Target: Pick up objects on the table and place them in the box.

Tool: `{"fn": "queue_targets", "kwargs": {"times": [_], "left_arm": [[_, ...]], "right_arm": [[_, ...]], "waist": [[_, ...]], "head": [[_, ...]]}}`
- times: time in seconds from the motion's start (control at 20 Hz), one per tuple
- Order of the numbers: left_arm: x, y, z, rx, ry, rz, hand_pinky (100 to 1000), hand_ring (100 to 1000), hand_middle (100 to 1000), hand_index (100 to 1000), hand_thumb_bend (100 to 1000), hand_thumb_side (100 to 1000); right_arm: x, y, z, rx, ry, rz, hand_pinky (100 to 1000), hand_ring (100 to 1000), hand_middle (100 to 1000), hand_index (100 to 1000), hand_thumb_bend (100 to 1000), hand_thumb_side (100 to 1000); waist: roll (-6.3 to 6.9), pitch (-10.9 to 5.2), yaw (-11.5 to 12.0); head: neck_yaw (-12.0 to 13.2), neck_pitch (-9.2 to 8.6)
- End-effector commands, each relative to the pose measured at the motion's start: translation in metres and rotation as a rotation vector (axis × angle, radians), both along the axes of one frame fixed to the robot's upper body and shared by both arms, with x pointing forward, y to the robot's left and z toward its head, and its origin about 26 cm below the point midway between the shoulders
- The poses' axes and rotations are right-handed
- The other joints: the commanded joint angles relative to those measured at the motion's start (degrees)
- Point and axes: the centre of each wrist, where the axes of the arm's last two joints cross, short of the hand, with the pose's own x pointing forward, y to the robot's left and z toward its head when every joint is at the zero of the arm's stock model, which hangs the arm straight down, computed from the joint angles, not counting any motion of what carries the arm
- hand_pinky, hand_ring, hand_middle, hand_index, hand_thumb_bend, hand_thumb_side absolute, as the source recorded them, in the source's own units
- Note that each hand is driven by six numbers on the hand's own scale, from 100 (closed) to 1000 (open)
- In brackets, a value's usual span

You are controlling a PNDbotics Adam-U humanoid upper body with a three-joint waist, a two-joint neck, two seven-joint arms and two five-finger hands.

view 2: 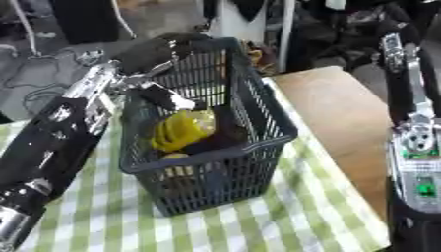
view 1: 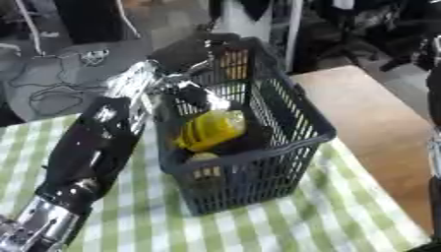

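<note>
Basket (view 1: 258, 167): dark, on your checked cloth (view 1: 284, 226).
Contents: yellow object (view 1: 211, 129).
Left hand (view 2: 159, 49): above basket's far rim; you cannot tell its fingers' state.
Right hand: seen at the right edge.

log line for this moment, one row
left hand: over basket far rim | yellow object: inside basket | right hand: visible at right edge | cloth: checked

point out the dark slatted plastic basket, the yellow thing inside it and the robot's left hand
dark slatted plastic basket (view 1: 250, 184), left eye view, near front wall
yellow thing (view 1: 211, 129), left eye view, its middle
left hand (view 2: 155, 51), right eye view, back of the hand above the basket's far rim
</note>
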Motion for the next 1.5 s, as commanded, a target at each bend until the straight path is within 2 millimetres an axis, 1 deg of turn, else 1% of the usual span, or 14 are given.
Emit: {"fn": "queue_targets", "kwargs": {"times": [0.05, 0.1, 0.15, 0.25, 0.3, 0.35, 0.45, 0.6, 0.65, 0.7, 0.8, 0.95, 1.2, 1.5], "left_arm": [[-0.002, 0.001, 0.013, -0.047, -0.069, -0.005, 1000, 984, 1000, 1000, 554, 1000], [-0.002, 0.001, 0.013, -0.062, -0.072, -0.005, 1000, 984, 1000, 1000, 554, 1000], [-0.003, 0.002, 0.014, -0.082, -0.076, -0.006, 960, 927, 940, 941, 530, 972], [-0.007, 0.009, 0.016, -0.217, -0.097, -0.018, 814, 789, 760, 766, 448, 811], [-0.011, 0.017, 0.017, -0.310, -0.101, -0.030, 814, 789, 760, 766, 448, 811], [-0.015, 0.024, 0.018, -0.391, -0.094, -0.039, 760, 745, 707, 744, 417, 809], [-0.034, 0.059, 0.013, -0.660, -0.060, -0.035, 691, 719, 696, 734, 391, 828], [-0.081, 0.117, 0.009, -1.046, -0.007, -0.050, 682, 736, 731, 746, 402, 848], [-0.095, 0.133, 0.010, -1.127, -0.005, -0.049, 680, 737, 742, 748, 409, 846], [-0.113, 0.160, 0.001, -1.234, -0.034, 0.006, 679, 743, 745, 754, 409, 847], [-0.141, 0.197, -0.014, -1.399, -0.097, 0.083, 681, 751, 756, 762, 408, 865], [-0.169, 0.228, -0.039, -1.535, -0.172, 0.181, 689, 770, 775, 778, 383, 901], [-0.180, 0.231, -0.074, -1.612, -0.120, 0.213, 680, 764, 774, 776, 360, 922], [-0.175, 0.232, -0.083, -1.634, -0.036, 0.171, 680, 763, 773, 778, 358, 926]], "right_arm": [[-0.001, -0.003, 0.012, -0.003, -0.037, 0.000, 499, 669, 724, 794, 100, 566], [-0.001, -0.004, 0.011, -0.003, -0.036, 0.000, 499, 669, 724, 794, 100, 566], [-0.001, -0.004, 0.011, -0.003, -0.036, -0.001, 498, 669, 723, 795, 100, 564], [-0.001, -0.006, 0.011, -0.003, -0.035, -0.007, 498, 668, 721, 794, 100, 571], [-0.001, -0.007, 0.011, -0.001, -0.036, -0.012, 498, 668, 721, 794, 100, 571], [-0.001, -0.008, 0.011, 0.000, -0.035, -0.016, 497, 667, 720, 793, 100, 574], [-0.002, -0.014, 0.010, 0.004, -0.029, -0.035, 496, 667, 720, 793, 100, 575], [-0.003, -0.022, 0.010, 0.008, -0.028, -0.067, 496, 667, 721, 793, 100, 576], [-0.004, -0.024, 0.010, 0.009, -0.029, -0.076, 495, 667, 721, 793, 100, 570], [-0.005, -0.030, 0.009, 0.014, -0.026, -0.096, 495, 666, 720, 793, 100, 585], [-0.008, -0.037, 0.008, 0.018, -0.021, -0.125, 494, 666, 720, 793, 100, 586], [-0.011, -0.045, 0.006, 0.022, -0.014, -0.159, 492, 665, 719, 792, 100, 575], [-0.013, -0.048, 0.001, 0.029, 0.002, -0.174, 494, 666, 720, 792, 100, 581], [-0.012, -0.045, -0.002, 0.029, 0.007, -0.166, 496, 666, 720, 792, 100, 578]], "waist": [[-1.51, -0.52, 0.28], [-1.54, -0.50, 0.37], [-1.56, -0.48, 0.47], [-1.56, -0.30, 0.94], [-1.57, -0.20, 1.28], [-1.60, -0.16, 1.58], [-1.78, -0.24, 2.80], [-1.84, -0.22, 4.85], [-1.81, -0.19, 5.35], [-1.74, -0.29, 6.51], [-1.58, -0.54, 7.98], [-1.65, -0.76, 10.09], [-2.33, -1.61, 11.01], [-2.68, -2.20, 10.89]], "head": [[-0.12, 0.02], [-0.17, 0.00], [-0.23, -0.01], [-0.63, -0.08], [-0.95, -0.10], [-1.21, -0.04], [-2.19, 0.48], [-3.34, 1.26], [-3.60, 1.43], [-4.20, 1.99], [-4.92, 2.84], [-5.90, 3.77], [-6.90, 4.62], [-6.96, 4.11]]}}
